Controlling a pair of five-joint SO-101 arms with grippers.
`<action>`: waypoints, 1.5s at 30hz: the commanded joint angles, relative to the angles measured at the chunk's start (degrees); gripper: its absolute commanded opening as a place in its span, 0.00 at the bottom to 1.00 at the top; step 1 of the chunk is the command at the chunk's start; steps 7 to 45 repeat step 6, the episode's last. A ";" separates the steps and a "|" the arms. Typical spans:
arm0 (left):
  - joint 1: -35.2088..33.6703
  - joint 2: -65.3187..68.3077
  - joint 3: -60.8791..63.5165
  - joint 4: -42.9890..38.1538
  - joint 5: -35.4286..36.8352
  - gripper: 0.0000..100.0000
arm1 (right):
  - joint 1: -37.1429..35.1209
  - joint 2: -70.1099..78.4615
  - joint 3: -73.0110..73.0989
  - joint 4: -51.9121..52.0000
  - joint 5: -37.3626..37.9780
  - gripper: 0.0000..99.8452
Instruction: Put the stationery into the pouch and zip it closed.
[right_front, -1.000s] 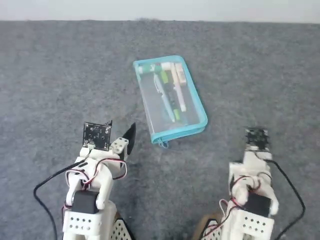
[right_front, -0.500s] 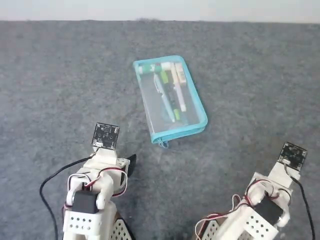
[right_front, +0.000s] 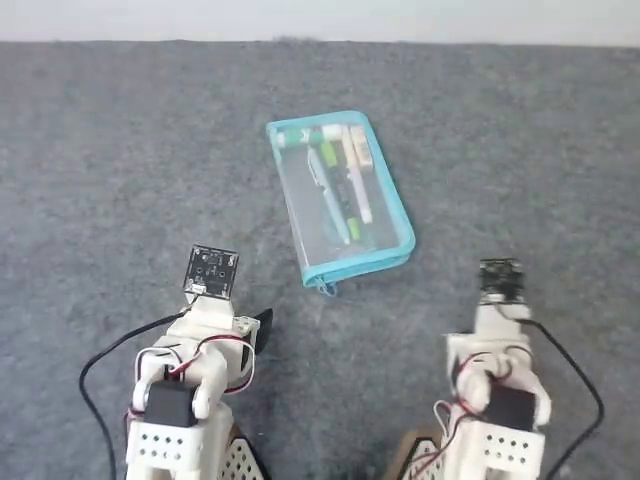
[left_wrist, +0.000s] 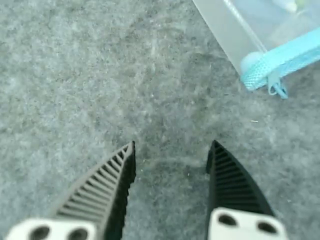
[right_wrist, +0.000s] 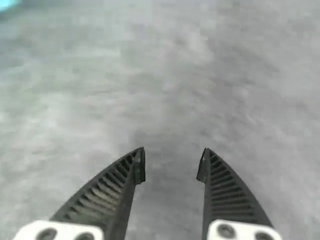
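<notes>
A clear pouch with a teal zipper edge lies mid-table, holding several pens and markers. Its zipper pull sits at the near corner, toward the arms. In the left wrist view my left gripper hangs open over bare carpet, with the pouch corner and pull a short way ahead of it. The left arm stands near the front edge, below and left of the pouch. My right gripper is open above carpet, holding nothing; the right arm stands below and right of the pouch.
Grey carpet covers the whole table, with a pale wall strip along the far edge. Black cables loop beside both arm bases.
The left arm drew back toward its base a second ago and has held still since. The right arm swung out to the right, then returned to face forward.
</notes>
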 joint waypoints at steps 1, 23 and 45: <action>-0.26 -1.32 -0.40 0.26 -0.26 0.22 | -6.90 -1.19 0.88 0.48 -0.79 0.18; -0.26 -1.32 -0.40 0.26 -0.26 0.22 | -11.12 -1.19 0.88 0.48 -0.79 0.18; -0.26 -1.32 -0.40 0.26 -0.26 0.22 | -11.12 -1.19 0.88 0.48 -0.79 0.18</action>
